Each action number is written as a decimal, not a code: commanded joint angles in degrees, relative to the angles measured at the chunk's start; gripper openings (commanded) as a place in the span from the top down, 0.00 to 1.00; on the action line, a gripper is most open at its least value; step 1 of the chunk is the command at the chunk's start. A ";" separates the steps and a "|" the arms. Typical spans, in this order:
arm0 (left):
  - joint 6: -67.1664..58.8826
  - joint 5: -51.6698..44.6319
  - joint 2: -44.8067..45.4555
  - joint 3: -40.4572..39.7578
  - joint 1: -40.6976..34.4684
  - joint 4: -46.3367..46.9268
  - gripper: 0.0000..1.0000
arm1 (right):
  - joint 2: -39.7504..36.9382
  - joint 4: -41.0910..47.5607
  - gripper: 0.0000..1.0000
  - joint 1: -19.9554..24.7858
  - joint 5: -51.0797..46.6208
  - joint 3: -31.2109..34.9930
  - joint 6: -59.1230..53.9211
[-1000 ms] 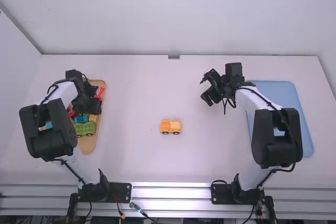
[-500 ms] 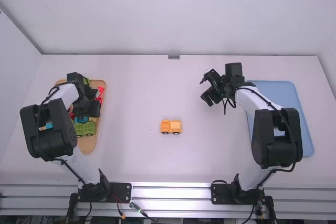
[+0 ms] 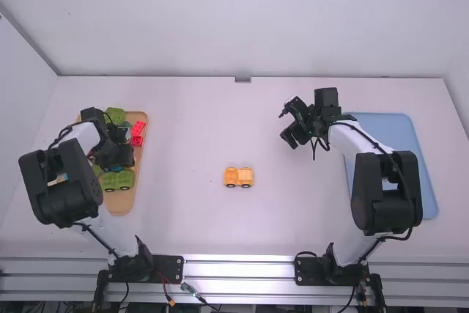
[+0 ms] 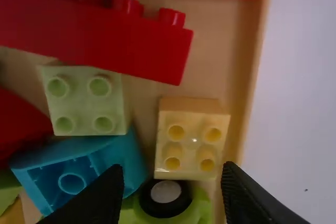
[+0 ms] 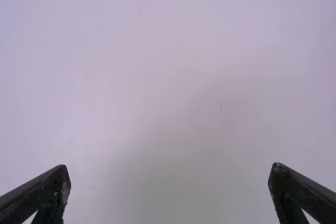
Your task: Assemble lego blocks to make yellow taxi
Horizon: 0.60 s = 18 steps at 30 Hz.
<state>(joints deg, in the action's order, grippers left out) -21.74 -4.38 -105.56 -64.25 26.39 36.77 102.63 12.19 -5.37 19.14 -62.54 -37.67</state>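
My left gripper (image 3: 117, 156) is over the wooden tray (image 3: 119, 203) at the table's left. In the left wrist view the left gripper (image 4: 172, 179) is open, with a yellow two-by-two block (image 4: 192, 139) in the tray just beyond its fingertips, studs facing the camera. Near the table's middle stands an orange-yellow wheeled base (image 3: 239, 177). My right gripper (image 3: 292, 134) is held over the table right of the middle; in the right wrist view the right gripper (image 5: 169, 174) is open with nothing between its fingers.
Around the yellow block lie a long red block (image 4: 105, 30), a pale green block (image 4: 84, 99), a blue piece (image 4: 79, 166) and a green wheeled base (image 4: 202, 208). A blue tray (image 3: 421, 174) lies at the right, partly under the right arm.
The left gripper has shifted slightly left and toward the camera over the tray, uncovering the red block and the green block at the tray's far end. The right arm has kept still.
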 commanded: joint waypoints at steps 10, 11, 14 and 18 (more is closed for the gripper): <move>-3.80 -2.64 -0.55 0.57 -0.96 0.76 0.54 | -0.42 0.24 0.01 -0.35 0.31 -0.44 0.13; -3.78 -2.69 -0.55 0.57 -0.94 0.59 0.54 | -0.42 0.24 0.01 -0.33 0.33 -0.44 0.13; -3.63 -2.67 -0.55 0.57 -0.85 0.66 0.58 | -0.42 0.24 0.01 -0.20 0.33 -0.44 0.15; -3.63 -2.67 -0.55 0.59 -0.63 0.31 0.57 | -0.42 0.24 0.01 -0.24 0.33 -0.44 0.15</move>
<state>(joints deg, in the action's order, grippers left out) -24.86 -6.24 -105.54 -64.25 25.65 36.84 102.63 12.19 -5.37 19.14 -62.54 -37.82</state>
